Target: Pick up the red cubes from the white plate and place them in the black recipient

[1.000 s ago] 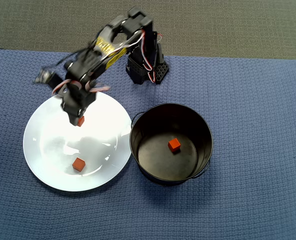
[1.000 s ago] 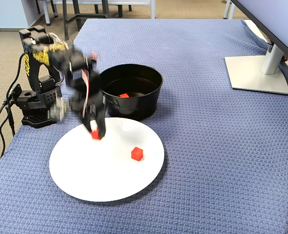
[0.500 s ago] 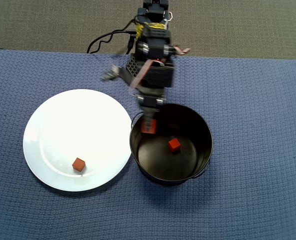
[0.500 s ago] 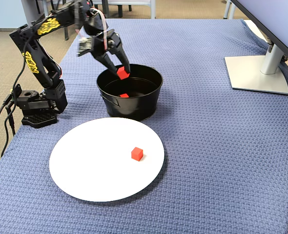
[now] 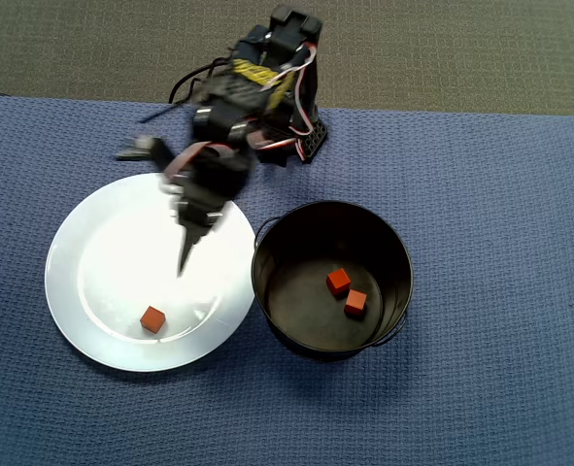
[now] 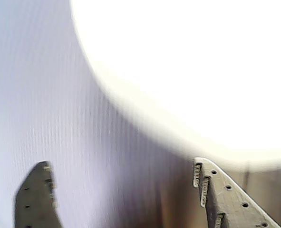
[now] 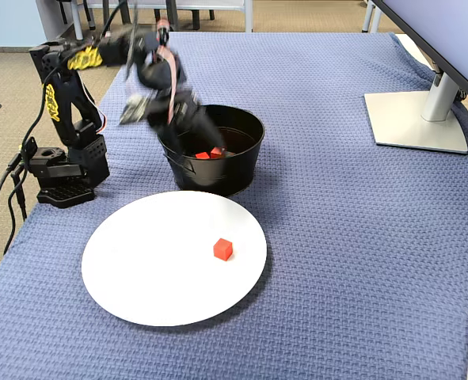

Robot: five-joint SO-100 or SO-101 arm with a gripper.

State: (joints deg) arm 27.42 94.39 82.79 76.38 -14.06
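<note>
monitor stand (image 7: 416, 119) well beyond black recipient (image 7: 241, 170)

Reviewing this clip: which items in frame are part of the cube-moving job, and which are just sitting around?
Part of the job:
- one red cube on the white plate
- two red cubes already in the black pot
- the gripper, open and empty, above the plate

Just lying about:
- monitor stand
- blue table cloth

blue cloth (image 7: 336, 237), probably a monitor stand (image 7: 418, 119).
</note>
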